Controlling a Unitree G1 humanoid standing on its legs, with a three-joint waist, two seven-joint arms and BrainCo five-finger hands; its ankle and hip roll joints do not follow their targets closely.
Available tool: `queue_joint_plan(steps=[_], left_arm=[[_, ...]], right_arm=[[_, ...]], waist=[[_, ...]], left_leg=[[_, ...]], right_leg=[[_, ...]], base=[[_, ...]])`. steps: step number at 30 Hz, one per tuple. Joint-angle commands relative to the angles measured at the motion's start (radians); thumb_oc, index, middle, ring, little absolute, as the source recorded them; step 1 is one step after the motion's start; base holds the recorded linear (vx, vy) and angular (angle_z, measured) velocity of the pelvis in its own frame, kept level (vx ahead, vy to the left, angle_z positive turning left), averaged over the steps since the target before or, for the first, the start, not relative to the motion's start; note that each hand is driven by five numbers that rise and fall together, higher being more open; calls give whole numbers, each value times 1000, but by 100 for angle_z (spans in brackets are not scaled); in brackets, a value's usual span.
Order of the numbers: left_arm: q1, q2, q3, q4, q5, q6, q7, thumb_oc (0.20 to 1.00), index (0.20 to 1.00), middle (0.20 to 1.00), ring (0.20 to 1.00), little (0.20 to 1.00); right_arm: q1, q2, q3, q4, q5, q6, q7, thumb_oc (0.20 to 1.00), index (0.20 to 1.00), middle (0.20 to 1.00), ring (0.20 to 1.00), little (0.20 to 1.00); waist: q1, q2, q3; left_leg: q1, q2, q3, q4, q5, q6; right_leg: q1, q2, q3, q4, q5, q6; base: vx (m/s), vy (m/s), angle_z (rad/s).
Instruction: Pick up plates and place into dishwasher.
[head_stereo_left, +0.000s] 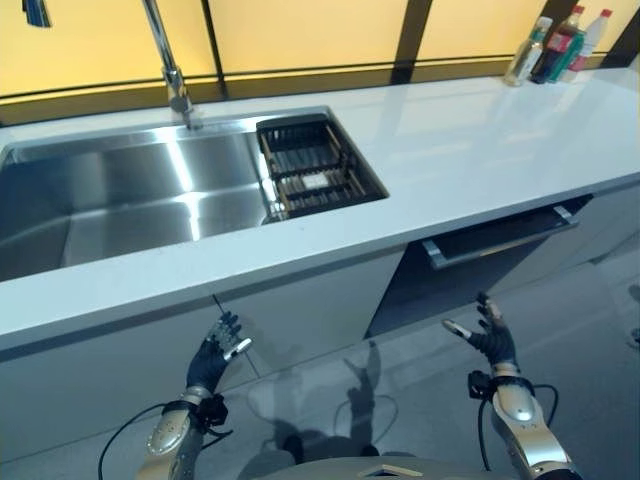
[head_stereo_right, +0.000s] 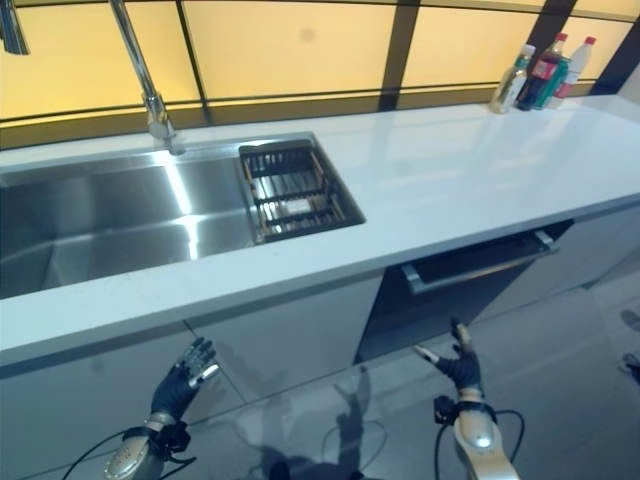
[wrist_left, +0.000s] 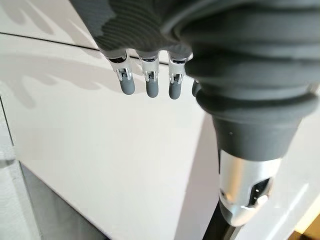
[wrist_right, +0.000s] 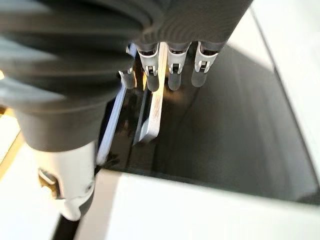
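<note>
Both hands low in front of the cabinets, empty. Left hand fingers straight and spread, facing a plain white cabinet door. Right hand fingers straight, thumb out to the side, holding nothing.

No plates visible anywhere: not on the desk, not in the sink, and the black rack at the sink's right end looks empty apart from a small pale piece I can't identify. So the location of the task's thing is unknown from here.

Key relation: the dishwasher sits under the desk, up and slightly right of the right hand, near but not touching. Its dark front is shut, with the silver handle running long-axis parallel to the desk edge. The right wrist view looks straight at that handle and the dark panel. The right hand is clearly nearer; the left is well apart, over by the sink cabinet.

My read: the next step is probably the right hand reaching for the handle to pull the door down. Watch door swing against the arm.

Surface: white glossy desk, bare except four bottles at the far right corner. Tall faucet behind the sink, yellow-lit panels with dark frames along the back, grey tile floor.
</note>
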Motion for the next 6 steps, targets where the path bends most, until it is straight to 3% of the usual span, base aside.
queue_joint_plan(steps=[1,6], left_arm=[[-16,16,16,-73,-29,-39,-21,1000,1000,1000,1000,1000],[-11,14,6,-78,-25,-42,-4,1000,1000,1000,1000,1000]], right_arm=[[-57,-8,43,-68,80,-76,83,1000,1000,1000,1000,1000],[-56,-5,71,-49,84,-62,137,1000,1000,1000,1000,1000]], waist=[[-6,-12,7],[1,-15,2]], left_leg=[[-22,39,-1,98,-122,-10],[-22,39,-9,97,-122,-13]], right_leg=[[-38,-13,6,-8,61,48],[-38,-13,-3,-6,56,47]], base=[[0,0,0],[0,0,0]])
